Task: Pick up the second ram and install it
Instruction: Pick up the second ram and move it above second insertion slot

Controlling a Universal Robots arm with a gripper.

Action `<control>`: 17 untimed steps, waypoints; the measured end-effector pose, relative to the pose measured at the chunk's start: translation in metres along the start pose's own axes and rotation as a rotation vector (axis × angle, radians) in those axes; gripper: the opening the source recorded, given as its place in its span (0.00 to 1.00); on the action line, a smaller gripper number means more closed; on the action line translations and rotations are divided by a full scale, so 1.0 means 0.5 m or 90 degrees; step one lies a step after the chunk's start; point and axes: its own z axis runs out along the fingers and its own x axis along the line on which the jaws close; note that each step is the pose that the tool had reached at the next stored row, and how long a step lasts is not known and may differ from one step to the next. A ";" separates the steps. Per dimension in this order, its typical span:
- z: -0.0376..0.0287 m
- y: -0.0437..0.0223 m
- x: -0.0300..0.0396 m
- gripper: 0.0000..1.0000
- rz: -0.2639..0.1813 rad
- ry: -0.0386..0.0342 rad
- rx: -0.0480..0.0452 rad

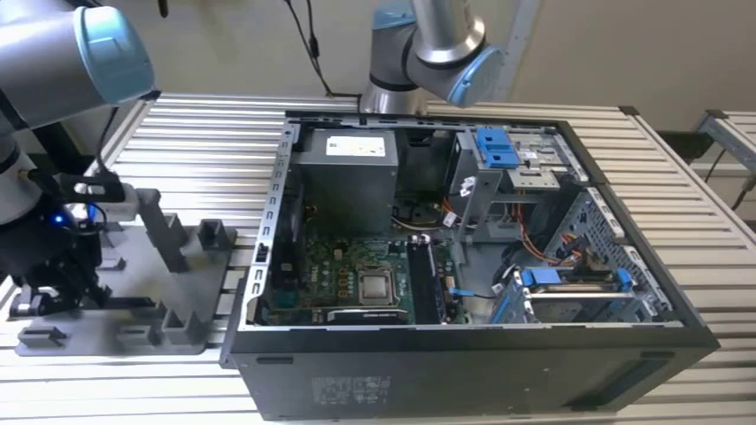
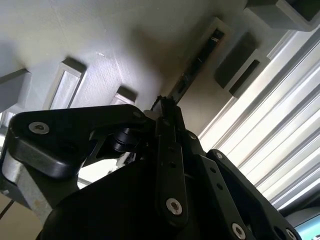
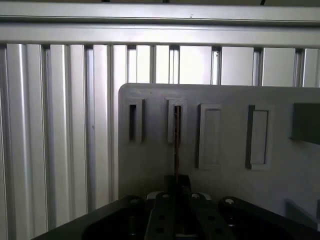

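Gripper (image 3: pixel 177 184) of mine sits closed on the ram (image 3: pixel 176 135); I judge a straight pull along the fixture (image 3: pixel 225 175) slot best, without twisting.

The arm (image 1: pixel 35 44) is a silver-grey tube with light-blue round joint caps (image 1: pixel 116 53) and a black wrist section showing a small blue light (image 1: pixel 59 216). The gripper (image 2: pixel 165 107) is matt black (flat linkage bars, rounded ends), pinned with silver screws (image 2: pixel 39 128); its narrow fingers (image 2: pixel 167 145) are black too.
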 end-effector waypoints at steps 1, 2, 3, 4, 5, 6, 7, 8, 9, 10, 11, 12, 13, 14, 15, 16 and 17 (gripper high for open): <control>-0.003 0.000 0.000 0.14 0.000 0.0000 0.0000; -0.006 0.000 0.000 0.14 0.000 0.0000 0.0000; -0.009 0.000 0.000 0.14 0.000 0.0000 0.0000; -0.013 0.000 0.000 0.14 0.000 0.0000 0.0000; -0.016 0.000 0.000 0.14 0.000 0.0000 0.0000; -0.019 0.000 0.000 0.14 0.000 0.0000 0.0000; -0.022 0.000 0.000 0.14 0.000 0.0000 0.0000; -0.025 0.000 0.000 0.14 0.000 0.0000 0.0000; -0.028 0.000 0.000 0.14 0.000 0.0000 0.0000; -0.031 0.000 0.000 0.14 0.000 0.0000 0.0000; -0.034 0.000 0.000 0.14 0.000 0.0000 0.0000; -0.037 0.000 -0.001 0.14 0.000 0.0000 0.0000; -0.040 0.000 -0.001 0.14 0.000 0.0000 0.0000; -0.042 0.000 -0.001 0.14 0.000 0.0000 0.0000; -0.043 0.000 -0.001 0.14 0.000 -0.0001 0.0001; -0.045 0.000 -0.001 0.14 0.000 0.0000 0.0000; -0.046 0.000 -0.001 0.14 0.000 0.0000 0.0000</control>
